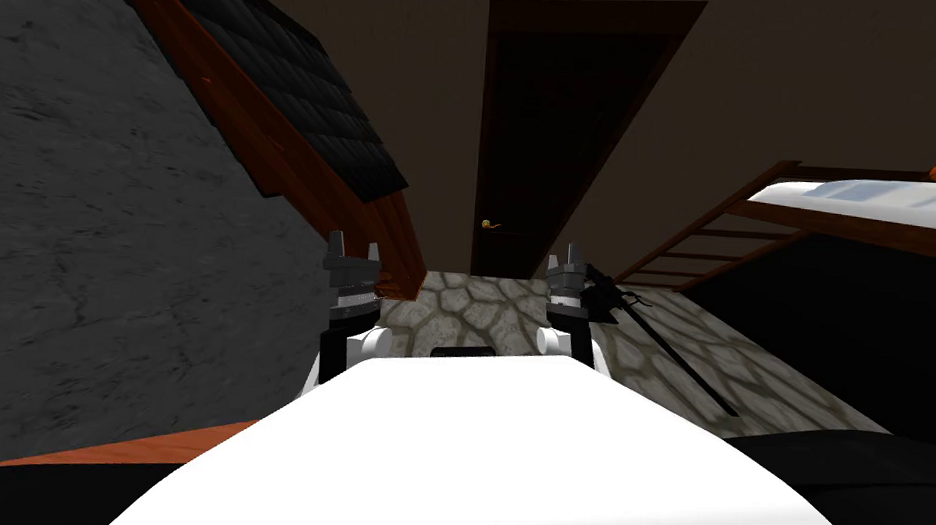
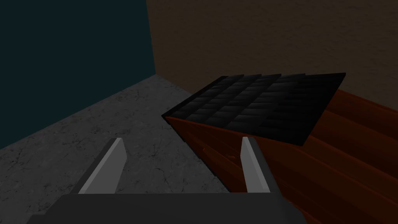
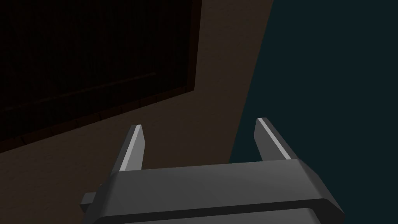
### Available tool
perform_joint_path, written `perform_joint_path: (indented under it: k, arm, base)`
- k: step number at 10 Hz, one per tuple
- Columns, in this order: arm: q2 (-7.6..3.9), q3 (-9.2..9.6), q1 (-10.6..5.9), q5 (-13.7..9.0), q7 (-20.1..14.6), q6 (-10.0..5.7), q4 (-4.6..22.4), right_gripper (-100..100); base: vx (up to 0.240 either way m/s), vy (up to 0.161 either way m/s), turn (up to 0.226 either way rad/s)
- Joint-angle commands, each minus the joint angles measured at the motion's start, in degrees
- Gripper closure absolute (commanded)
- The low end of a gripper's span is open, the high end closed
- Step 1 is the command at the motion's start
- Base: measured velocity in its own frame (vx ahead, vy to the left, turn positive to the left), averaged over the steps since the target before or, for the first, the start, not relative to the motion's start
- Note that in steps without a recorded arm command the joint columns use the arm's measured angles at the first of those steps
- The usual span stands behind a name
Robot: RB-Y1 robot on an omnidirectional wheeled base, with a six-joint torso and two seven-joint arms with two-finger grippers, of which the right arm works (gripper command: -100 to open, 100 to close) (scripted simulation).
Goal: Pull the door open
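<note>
A dark door (image 1: 552, 149) stands shut in the brown far wall, a stretch of floor ahead of me. Its small brass lever handle (image 1: 489, 224) sits low on the door's left side. My left gripper (image 1: 354, 249) and right gripper (image 1: 568, 255) are raised in front of my chest, both well short of the door. The left gripper (image 2: 182, 142) is open with nothing between its fingers. My right gripper (image 3: 199, 124) is open too and points at the brown wall beside the door (image 3: 97, 58).
A reddish wooden piece with a black quilted top (image 1: 303, 116) lies close on the left, by the left gripper, against a grey stone wall (image 1: 77, 234). A bunk bed with a ladder (image 1: 718, 238) stands at the right. A long black object (image 1: 652, 334) lies on the cobbled floor (image 1: 474, 305).
</note>
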Motion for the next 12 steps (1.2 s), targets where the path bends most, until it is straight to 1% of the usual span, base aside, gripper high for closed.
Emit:
perform_joint_path:
  k: [1,4,5,6,7,8,10,11,12]
  arm:
    - [-0.68,-0.13,-0.71,0.22,-0.20,-0.36,1.61,-100]
    - [-1.94,-0.42,-2.32,0.72,-0.67,-1.19,5.26,-100]
    - [-2.19,-0.48,-2.70,0.83,-0.77,-1.38,6.10,-100]
    - [-2.69,-0.62,-3.44,1.06,-0.99,-1.76,7.77,-100]
    - [-2.93,-0.68,-3.81,1.17,-1.09,-1.95,8.61,-100]
    - [-3.44,-0.84,-4.66,1.43,-1.34,-2.38,10.53,-100]
    - [-3.97,-1.00,-5.59,1.72,-1.61,-2.85,12.63,-100]
    - [-4.49,-1.17,-6.52,2.01,-1.87,-3.33,14.74,-100]
    - [-4.74,-1.26,-7.03,2.16,-2.02,-3.59,15.90,-100]
  base:
    - [0.062,-0.020,0.025]
    - [0.110,0.025,-0.032]
    - [0.100,0.021,-0.012]
    - [0.085,0.016,-0.018]
    - [0.097,0.009,-0.017]
    - [0.128,0.021,-0.020]
    - [0.110,0.019,-0.016]
    - [0.104,0.037,-0.017]
    - [0.125,0.029,-0.020]
